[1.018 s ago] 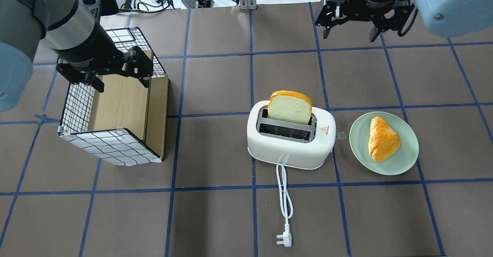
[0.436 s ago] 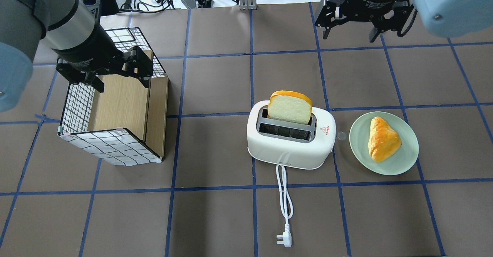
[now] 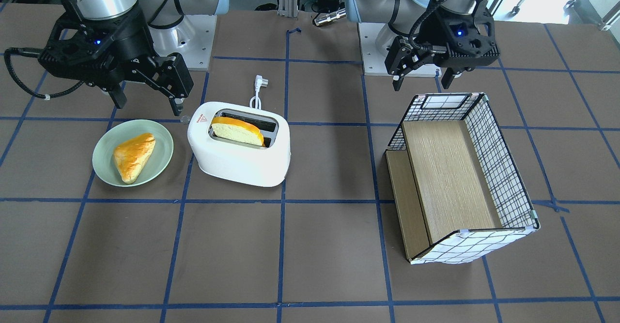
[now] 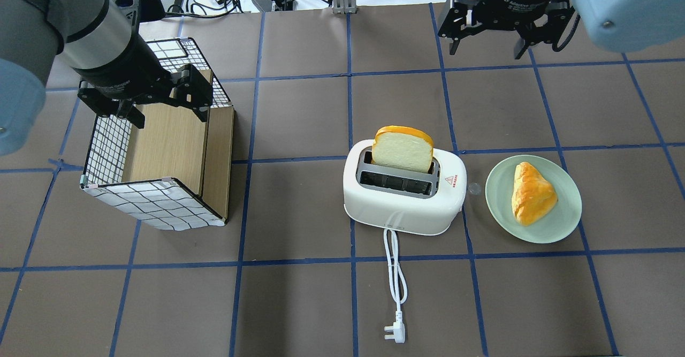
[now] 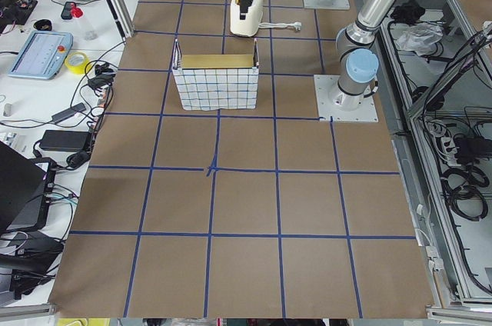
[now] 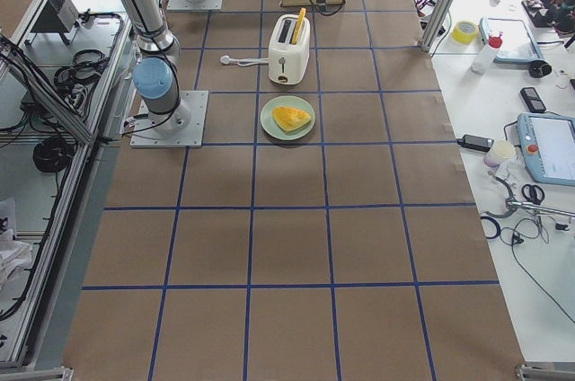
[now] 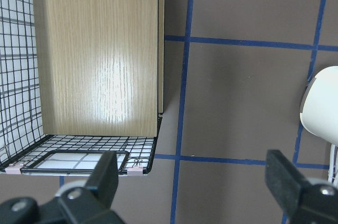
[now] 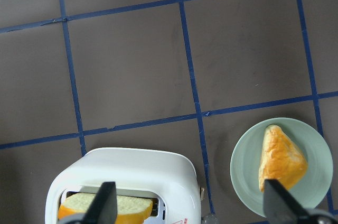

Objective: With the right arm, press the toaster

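Observation:
The white toaster stands mid-table with a bread slice sticking up from its far slot. It also shows in the front view and the right wrist view. Its cord and plug trail toward the robot. A small round knob sits at the toaster's right end. My right gripper is open and empty. It hovers above the table, beyond the toaster and to its right. My left gripper is open and empty over the wire basket.
A wire-grid basket with a wooden floor lies on its side at the left. A green plate holding a pastry sits just right of the toaster. Cables and tape lie past the far table edge.

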`<state>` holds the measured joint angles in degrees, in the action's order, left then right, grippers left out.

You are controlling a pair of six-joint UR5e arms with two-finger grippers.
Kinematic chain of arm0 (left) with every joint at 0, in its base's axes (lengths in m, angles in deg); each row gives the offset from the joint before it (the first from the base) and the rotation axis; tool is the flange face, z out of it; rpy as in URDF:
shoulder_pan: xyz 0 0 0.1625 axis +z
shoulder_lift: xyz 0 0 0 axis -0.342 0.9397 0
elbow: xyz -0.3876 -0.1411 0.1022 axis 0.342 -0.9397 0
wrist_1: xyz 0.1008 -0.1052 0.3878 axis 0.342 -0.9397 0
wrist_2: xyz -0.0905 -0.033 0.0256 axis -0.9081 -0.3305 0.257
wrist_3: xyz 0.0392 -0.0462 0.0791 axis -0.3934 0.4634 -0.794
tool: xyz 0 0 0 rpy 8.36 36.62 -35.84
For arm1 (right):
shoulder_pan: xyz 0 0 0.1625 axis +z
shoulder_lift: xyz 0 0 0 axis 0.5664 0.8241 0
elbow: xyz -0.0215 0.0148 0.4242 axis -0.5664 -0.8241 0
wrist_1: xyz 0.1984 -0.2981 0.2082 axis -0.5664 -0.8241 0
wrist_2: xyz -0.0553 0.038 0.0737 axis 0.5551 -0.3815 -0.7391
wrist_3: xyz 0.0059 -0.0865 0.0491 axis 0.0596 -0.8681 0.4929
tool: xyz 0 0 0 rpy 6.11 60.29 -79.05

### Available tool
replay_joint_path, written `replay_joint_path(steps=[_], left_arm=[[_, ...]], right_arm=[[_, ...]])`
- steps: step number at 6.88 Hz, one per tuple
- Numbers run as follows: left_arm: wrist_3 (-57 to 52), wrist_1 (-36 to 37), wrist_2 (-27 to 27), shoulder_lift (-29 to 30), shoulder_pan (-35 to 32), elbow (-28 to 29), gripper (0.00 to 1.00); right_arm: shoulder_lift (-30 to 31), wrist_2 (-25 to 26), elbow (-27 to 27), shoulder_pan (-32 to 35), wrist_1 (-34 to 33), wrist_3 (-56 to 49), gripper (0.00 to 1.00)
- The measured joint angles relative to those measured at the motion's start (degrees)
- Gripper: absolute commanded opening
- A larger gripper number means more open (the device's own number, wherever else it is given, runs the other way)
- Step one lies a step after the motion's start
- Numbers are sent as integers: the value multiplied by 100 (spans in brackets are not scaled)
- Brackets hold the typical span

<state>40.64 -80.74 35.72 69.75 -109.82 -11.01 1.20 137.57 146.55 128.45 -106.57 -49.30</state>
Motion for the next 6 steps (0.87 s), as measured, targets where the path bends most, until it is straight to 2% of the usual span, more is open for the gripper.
replay_joint_path(steps=[2,5,6], left_arm=[[0,0,0,0,0,0,100],[0,0,0,0,0,0,100],[0,0,0,0,0,0,100]], right_arm=[[-17,-31,-3,-47,97,-129,0],[-1,-225,-8,-127,705,-272,0],[-14,-652,14,-296,960,-381,0]])
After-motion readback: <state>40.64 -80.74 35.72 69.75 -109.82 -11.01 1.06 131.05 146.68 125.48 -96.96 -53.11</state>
